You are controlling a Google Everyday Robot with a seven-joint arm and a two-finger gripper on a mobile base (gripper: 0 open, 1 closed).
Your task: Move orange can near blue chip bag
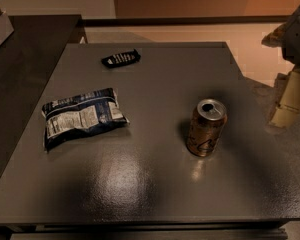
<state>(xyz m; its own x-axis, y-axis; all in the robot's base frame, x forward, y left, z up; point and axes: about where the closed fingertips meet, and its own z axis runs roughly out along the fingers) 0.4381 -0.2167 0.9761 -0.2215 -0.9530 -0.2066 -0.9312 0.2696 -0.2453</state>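
Note:
The orange can stands upright on the grey table, right of centre, with its silver pull-tab top showing. The blue chip bag lies flat at the left of the table with its white label panel facing up. A wide stretch of bare tabletop separates the two. My gripper hangs at the right edge of the view, past the table's right side and apart from the can. It holds nothing that I can see.
A small black remote-like object lies near the table's far edge. A darker counter adjoins the table on the left. Light floor lies behind and to the right.

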